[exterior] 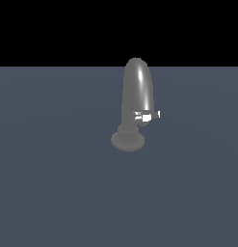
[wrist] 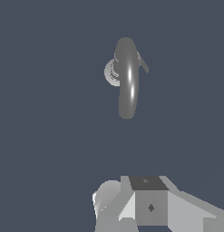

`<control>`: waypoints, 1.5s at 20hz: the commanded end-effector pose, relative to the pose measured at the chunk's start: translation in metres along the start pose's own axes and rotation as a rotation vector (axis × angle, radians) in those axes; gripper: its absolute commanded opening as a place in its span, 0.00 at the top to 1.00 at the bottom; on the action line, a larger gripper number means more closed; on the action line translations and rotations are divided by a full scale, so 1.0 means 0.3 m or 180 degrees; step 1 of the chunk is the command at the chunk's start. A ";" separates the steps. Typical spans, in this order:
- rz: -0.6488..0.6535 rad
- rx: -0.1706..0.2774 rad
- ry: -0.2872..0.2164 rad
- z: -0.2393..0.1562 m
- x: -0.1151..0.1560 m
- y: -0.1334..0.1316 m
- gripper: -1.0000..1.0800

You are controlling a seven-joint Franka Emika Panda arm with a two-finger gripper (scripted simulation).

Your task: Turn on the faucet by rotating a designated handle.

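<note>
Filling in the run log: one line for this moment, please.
phase: approach | faucet: upright | handle: untouched, sticks out toward exterior view's right | gripper: far from faucet, state unclear

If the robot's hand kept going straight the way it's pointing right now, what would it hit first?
Probably the bare floor. The wrist view looks down, with the faucet ahead of the hand and nothing between them. The handle sits off to the side. Depth is unclear.
</note>
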State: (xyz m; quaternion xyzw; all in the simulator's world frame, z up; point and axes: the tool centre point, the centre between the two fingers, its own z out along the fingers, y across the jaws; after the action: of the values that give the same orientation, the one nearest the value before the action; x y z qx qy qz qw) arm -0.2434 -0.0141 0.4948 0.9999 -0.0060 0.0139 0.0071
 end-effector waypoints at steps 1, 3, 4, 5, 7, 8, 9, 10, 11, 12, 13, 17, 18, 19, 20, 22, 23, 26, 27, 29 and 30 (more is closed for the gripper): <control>0.0000 0.0000 0.0000 0.000 0.000 0.000 1.00; 0.0004 0.0002 -0.0005 0.000 0.002 0.000 1.00; 0.0009 0.0004 -0.0011 0.000 0.003 -0.001 1.00; 0.0016 0.0007 -0.0020 0.000 0.006 -0.001 1.00; 0.0037 0.0016 -0.0044 0.000 0.014 -0.003 1.00; 0.0050 0.0022 -0.0060 0.000 0.019 -0.004 1.00; 0.0066 0.0029 -0.0078 0.000 0.025 -0.005 1.00; 0.0083 0.0036 -0.0099 0.000 0.032 -0.006 1.00; 0.0103 0.0045 -0.0122 0.000 0.039 -0.007 1.00; 0.0124 0.0054 -0.0148 0.001 0.047 -0.009 1.00; 0.0148 0.0065 -0.0177 0.001 0.057 -0.010 1.00; 0.0266 0.0116 -0.0317 0.003 0.101 -0.016 1.00; 0.0301 0.0131 -0.0358 0.005 0.115 -0.018 1.00; 0.0338 0.0147 -0.0403 0.006 0.129 -0.019 1.00; 0.0378 0.0164 -0.0450 0.008 0.144 -0.020 1.00; 0.0462 0.0201 -0.0550 0.012 0.176 -0.022 1.00; 0.0505 0.0219 -0.0602 0.015 0.193 -0.023 1.00; 0.0636 0.0276 -0.0758 0.024 0.242 -0.024 1.00; 0.0680 0.0295 -0.0810 0.027 0.259 -0.024 1.00; 0.0769 0.0333 -0.0916 0.036 0.292 -0.023 1.00; 0.0814 0.0353 -0.0969 0.040 0.308 -0.022 1.00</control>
State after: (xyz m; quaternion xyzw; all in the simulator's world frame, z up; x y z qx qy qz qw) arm -0.1582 -0.0082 0.4870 0.9836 -0.1225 -0.1238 -0.0461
